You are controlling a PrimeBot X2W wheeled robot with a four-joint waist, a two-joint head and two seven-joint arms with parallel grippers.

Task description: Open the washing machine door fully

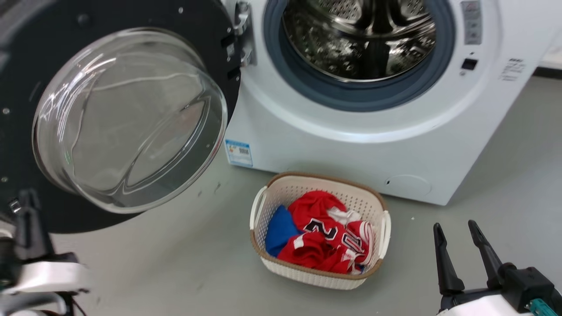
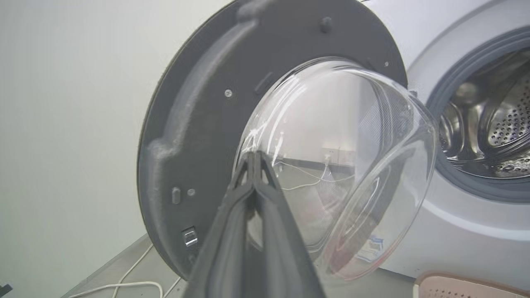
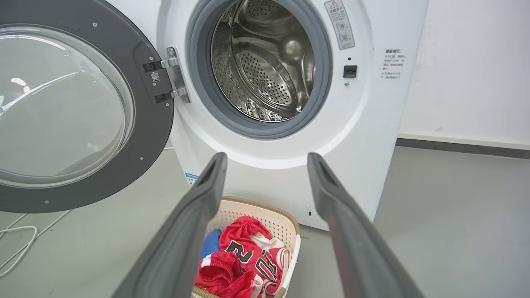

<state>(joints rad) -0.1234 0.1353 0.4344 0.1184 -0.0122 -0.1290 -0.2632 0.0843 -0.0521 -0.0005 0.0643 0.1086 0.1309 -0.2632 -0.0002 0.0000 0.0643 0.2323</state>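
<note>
The washing machine door is a black round door with a clear glass bowl. It stands swung out to the left on its metal hinge, its inner side facing me. The white washing machine shows its steel drum behind a grey ring. My left gripper is at the door's lower left edge. In the left wrist view the left gripper is shut, its tips up against the glass bowl of the door; contact is unclear. My right gripper hangs open over the floor at the lower right, and the right gripper points at the machine.
A cream basket with red and blue clothes stands on the grey floor just before the machine, between the grippers. A white cable lies on the floor under the door. A white wall runs to the machine's right.
</note>
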